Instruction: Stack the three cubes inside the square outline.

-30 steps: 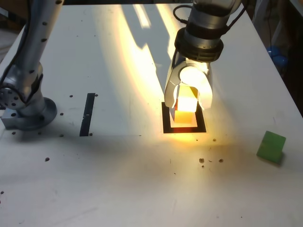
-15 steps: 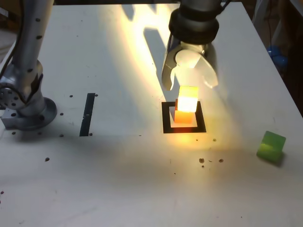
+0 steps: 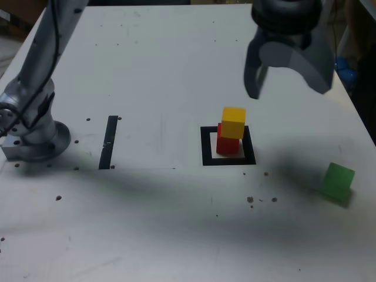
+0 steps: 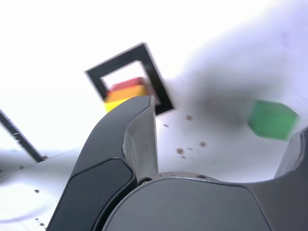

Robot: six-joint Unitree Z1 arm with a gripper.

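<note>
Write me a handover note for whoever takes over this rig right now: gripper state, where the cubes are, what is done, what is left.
Gripper: open and empty, raised above the table, beyond the stack in the exterior view.
Small red plastic cube: sits inside the black-tape square outline.
Small yellow plastic cube: stacked on the red one, sitting slightly askew, free of the gripper.
Small green plastic cube: alone on the white table, far toward the exterior view's right of the outline.
Done: two cubes stacked.
Left: pick up the green cube and place it on the yellow one; watch the skewed top.
</note>
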